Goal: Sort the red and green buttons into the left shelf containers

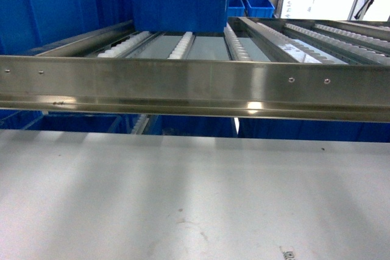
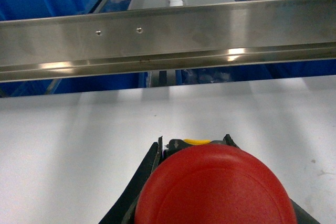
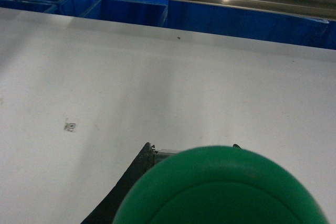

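Two buttons gripped: red button (image 2: 212, 184) in left tool (image 2: 194, 148), green button (image 3: 220, 187) in right tool (image 3: 191, 153), above white surface (image 1: 195, 193) before steel rail (image 1: 195, 86).

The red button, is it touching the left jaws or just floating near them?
Touching. In the left wrist view the red button sits wedged between the dark jaws of the left gripper, no gap on either side, above the white table.
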Motion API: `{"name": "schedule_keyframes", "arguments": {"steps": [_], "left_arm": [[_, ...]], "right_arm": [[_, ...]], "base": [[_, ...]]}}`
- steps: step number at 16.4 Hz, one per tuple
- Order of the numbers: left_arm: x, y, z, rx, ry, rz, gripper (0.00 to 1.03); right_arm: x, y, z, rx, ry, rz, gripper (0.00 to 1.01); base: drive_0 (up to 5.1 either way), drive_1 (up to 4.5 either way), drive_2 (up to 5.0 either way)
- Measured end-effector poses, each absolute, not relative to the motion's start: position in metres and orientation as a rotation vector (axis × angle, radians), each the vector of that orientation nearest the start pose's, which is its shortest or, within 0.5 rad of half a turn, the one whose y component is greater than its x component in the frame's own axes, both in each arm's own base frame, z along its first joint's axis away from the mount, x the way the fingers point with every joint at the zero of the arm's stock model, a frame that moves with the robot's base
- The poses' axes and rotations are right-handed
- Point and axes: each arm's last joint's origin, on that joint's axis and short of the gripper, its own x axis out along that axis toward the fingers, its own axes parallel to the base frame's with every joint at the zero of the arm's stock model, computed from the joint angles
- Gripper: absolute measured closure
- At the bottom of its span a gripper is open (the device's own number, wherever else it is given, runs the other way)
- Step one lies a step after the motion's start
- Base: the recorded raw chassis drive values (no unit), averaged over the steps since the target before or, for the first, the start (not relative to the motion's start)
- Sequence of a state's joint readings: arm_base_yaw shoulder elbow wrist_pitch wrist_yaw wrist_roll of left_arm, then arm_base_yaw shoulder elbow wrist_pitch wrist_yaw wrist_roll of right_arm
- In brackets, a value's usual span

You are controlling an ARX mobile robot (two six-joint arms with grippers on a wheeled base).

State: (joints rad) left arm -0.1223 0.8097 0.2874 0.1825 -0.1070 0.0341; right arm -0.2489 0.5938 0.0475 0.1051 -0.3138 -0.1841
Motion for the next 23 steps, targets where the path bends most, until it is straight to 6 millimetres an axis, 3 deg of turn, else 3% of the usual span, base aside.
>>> {"name": "schedule_keyframes", "arguments": {"steps": [23], "left_arm": [[0.1699,-0.0182,0.1921,0.073,0.336,-0.025,0.76]], "right_arm": [[0.126,-0.0228,0.1342,-0.058,0.418,0.103,0.66]], "base": [[-4.5,0.67,4.0]]}}
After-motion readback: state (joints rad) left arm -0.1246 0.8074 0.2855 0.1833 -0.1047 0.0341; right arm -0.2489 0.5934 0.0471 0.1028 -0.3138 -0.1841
